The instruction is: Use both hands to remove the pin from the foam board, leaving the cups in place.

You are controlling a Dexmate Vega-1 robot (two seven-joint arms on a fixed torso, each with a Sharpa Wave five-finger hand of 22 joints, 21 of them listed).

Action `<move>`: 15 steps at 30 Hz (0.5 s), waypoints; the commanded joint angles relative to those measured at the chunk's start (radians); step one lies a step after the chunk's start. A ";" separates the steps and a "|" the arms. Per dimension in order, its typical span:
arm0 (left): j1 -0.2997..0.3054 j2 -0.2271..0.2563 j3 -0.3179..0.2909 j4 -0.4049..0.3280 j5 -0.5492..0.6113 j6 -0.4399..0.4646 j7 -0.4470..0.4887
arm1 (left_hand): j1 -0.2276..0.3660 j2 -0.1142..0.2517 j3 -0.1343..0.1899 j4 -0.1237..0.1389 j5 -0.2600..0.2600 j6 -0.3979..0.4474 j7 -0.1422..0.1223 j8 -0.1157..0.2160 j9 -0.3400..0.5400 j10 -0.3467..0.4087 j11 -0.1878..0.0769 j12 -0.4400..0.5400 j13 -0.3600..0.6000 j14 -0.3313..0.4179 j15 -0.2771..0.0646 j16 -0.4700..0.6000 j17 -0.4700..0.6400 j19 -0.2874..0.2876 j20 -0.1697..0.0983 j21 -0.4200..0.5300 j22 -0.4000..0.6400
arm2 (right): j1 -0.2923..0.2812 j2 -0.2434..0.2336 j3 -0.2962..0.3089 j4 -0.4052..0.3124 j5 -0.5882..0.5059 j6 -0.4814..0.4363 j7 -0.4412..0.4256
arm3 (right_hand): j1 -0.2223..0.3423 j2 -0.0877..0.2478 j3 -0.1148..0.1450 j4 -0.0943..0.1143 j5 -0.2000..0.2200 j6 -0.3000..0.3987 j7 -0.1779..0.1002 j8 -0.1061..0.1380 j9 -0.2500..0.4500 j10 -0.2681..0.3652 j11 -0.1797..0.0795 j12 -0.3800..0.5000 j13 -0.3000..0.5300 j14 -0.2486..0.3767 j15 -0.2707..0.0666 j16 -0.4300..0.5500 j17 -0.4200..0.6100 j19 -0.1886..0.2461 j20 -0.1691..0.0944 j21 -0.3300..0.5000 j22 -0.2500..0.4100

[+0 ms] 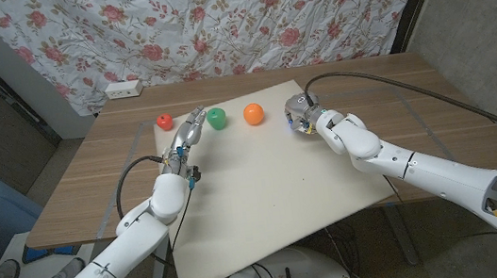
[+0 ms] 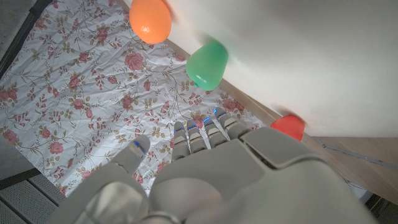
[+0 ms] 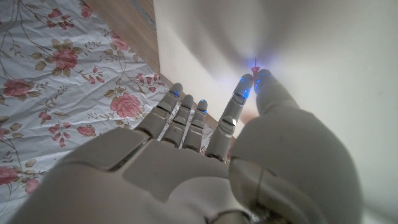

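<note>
**Now the right hand pinches the pin**

Right hand (image 3: 205, 168) nips the pin (image 3: 255, 62) above the foam board (image 1: 265, 194). Left hand (image 1: 188, 134), fingers together, holding nothing, rests near the green cup (image 1: 216, 117), between red cup (image 1: 164, 122) and orange cup (image 1: 253, 113).

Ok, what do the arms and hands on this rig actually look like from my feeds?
Both arms are white, rounded shells with grey joint sections. A black cable loops beside the left arm, and another arcs over the table behind the right arm. The left hand and right hand are light grey with segmented fingers; small blue lights glow at the fingertips.
</note>
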 commanded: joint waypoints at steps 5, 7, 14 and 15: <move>0.002 0.009 0.008 -0.005 0.004 0.015 0.001 | 0.000 0.095 -0.002 -0.002 0.000 0.008 0.002 -0.003 -0.001 0.007 -0.001 -0.002 0.003 0.002 -0.037 -0.002 0.001 0.011 -0.055 -0.003 0.003 | -0.004 -0.002 0.017 -0.015 0.047 0.015 0.013 | -0.031 -0.033 -0.011 0.010 -0.005 -0.080 0.005 -0.032 -0.006 -0.033 0.017 -0.006 0.003 -0.011 0.011 -0.015 0.001 -0.007 0.016 -0.002 0.002; 0.005 0.008 0.007 -0.011 0.005 0.027 0.005 | 0.000 0.095 -0.002 -0.002 0.000 0.008 0.001 -0.003 -0.001 0.007 -0.001 -0.002 0.003 0.002 -0.037 -0.002 0.001 0.011 -0.056 -0.003 0.003 | -0.004 -0.002 0.020 -0.016 0.057 0.020 0.014 | -0.042 -0.039 -0.014 0.012 -0.006 -0.096 0.002 -0.040 -0.009 -0.039 0.019 -0.006 0.004 -0.017 0.017 -0.019 0.001 -0.011 0.020 -0.003 0.002; 0.013 0.014 0.000 -0.013 0.002 0.022 0.009 | 0.001 0.097 -0.001 -0.002 0.000 0.008 0.002 -0.004 -0.001 0.007 0.000 -0.002 0.004 0.003 -0.036 -0.002 0.001 0.011 -0.055 -0.004 0.003 | -0.003 -0.006 0.028 -0.026 0.082 0.027 0.018 | -0.075 -0.052 -0.023 0.020 -0.010 -0.142 0.003 -0.062 -0.018 -0.069 0.025 -0.009 0.005 -0.033 0.032 -0.029 0.003 -0.021 0.031 -0.003 0.002; 0.014 0.014 -0.002 -0.012 0.000 0.019 0.010 | 0.001 0.097 -0.001 -0.002 0.000 0.008 0.002 -0.003 -0.001 0.008 -0.001 -0.002 0.004 0.002 -0.036 -0.002 0.001 0.011 -0.055 -0.004 0.003 | -0.003 -0.007 0.030 -0.028 0.088 0.029 0.020 | -0.080 -0.055 -0.025 0.021 -0.011 -0.149 0.007 -0.065 -0.019 -0.073 0.027 -0.009 0.005 -0.033 0.033 -0.030 0.003 -0.023 0.032 -0.003 0.002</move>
